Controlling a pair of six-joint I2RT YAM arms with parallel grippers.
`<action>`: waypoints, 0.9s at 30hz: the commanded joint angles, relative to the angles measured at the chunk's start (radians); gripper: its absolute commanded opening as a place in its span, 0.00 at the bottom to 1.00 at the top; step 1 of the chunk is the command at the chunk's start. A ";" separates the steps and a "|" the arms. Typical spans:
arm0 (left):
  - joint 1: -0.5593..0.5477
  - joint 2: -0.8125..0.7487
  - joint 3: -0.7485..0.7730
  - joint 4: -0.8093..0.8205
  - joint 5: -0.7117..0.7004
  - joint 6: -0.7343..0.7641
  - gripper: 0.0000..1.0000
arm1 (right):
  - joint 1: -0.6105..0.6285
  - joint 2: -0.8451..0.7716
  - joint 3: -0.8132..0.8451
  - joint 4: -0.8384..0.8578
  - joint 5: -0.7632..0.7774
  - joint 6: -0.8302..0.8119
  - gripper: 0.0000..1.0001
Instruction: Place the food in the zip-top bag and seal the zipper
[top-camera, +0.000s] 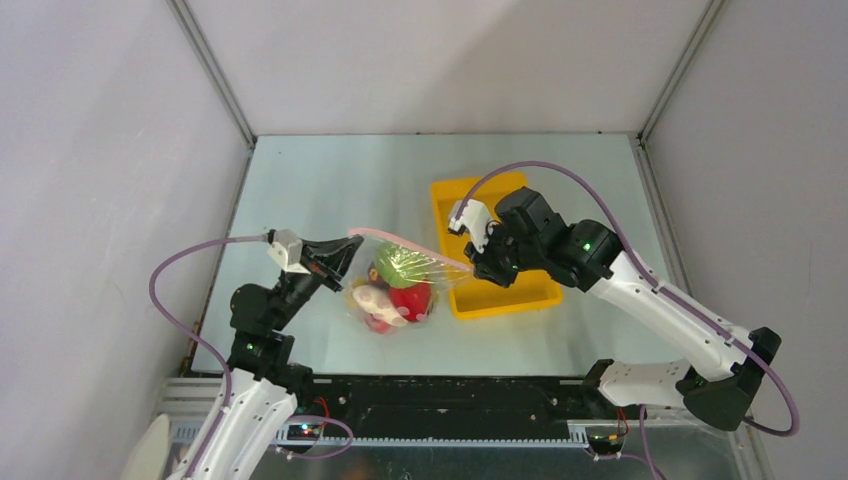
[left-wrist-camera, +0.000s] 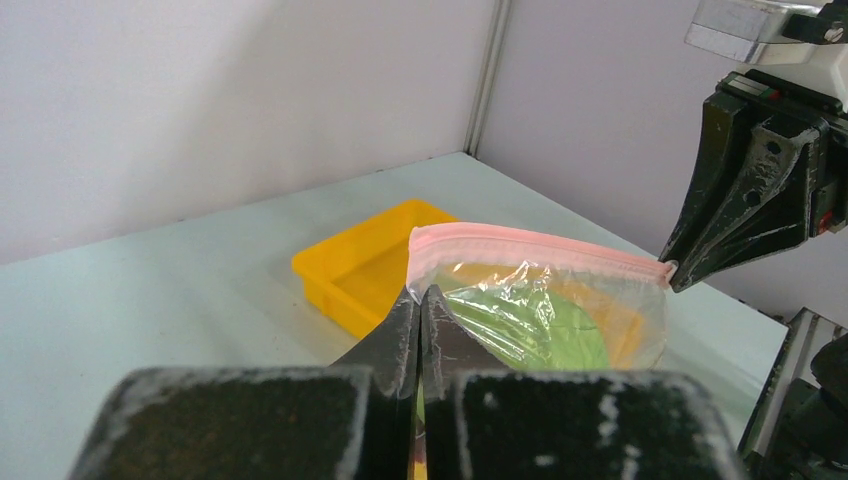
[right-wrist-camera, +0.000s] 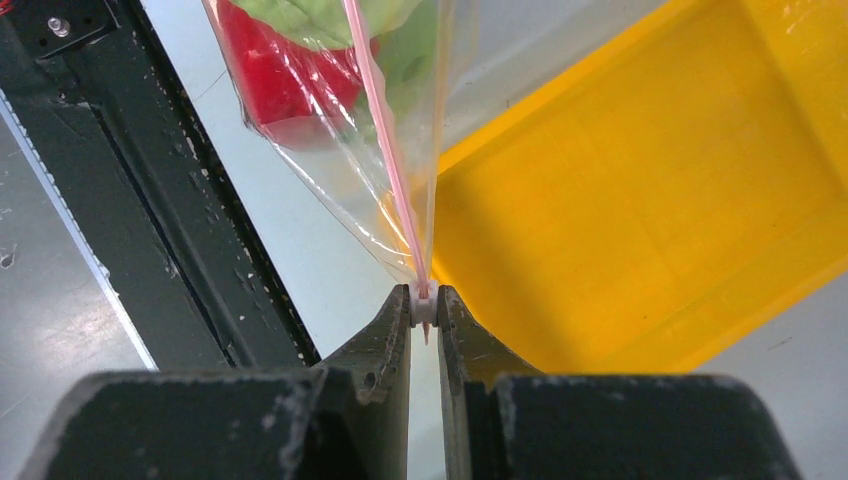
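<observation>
A: Quick status pls. Where's everything vs the yellow tray (top-camera: 500, 304)?

B: Tray sits on the table (top-camera: 330, 180). Zip-top bag (top-camera: 420, 272) hangs just beside the tray's left wall, toward its near end. It's lifted off the table & stretched btwn both arms. Food (top-camera: 405, 300) is inside: green cabbage up top, red apple and a pale piece sagging at the bottom.

A: Grippers?

B: Left gripper (left-wrist-camera: 420, 296) is pinched tight on the bag corner farthest from the tray, right under the strip. Right gripper (right-wrist-camera: 425, 302) is clamped on the zipper (left-wrist-camera: 540, 243) at the end nearest the tray, above the tray's left wall. There's a small pale bit btwn its fingers. Slider or bag corner, can't tell.

A: So which step?

B: Loading looks done IMO, so we're on sealing. Pink strip reads as one flat line in both wrist cams, so prob closed. Can't confirm every bit is pressed, tho.

A: Nxt move?

B: Needs a press along the strip w/ the bag taut to be sure it's shut. Then lower it to the table beside the tray and let go one side at a time. Bag's floppy & bottom-heavy, so go easy on the pull.
</observation>
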 joint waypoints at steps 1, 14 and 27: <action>0.017 -0.019 -0.001 0.101 -0.073 0.027 0.00 | -0.014 -0.037 -0.013 -0.002 0.006 -0.010 0.01; 0.016 0.097 0.089 0.027 -0.371 -0.057 0.00 | -0.014 -0.119 -0.056 0.380 0.197 0.123 0.99; 0.048 0.504 0.361 -0.086 -0.864 0.187 0.00 | -0.019 -0.448 -0.310 0.565 0.340 0.160 1.00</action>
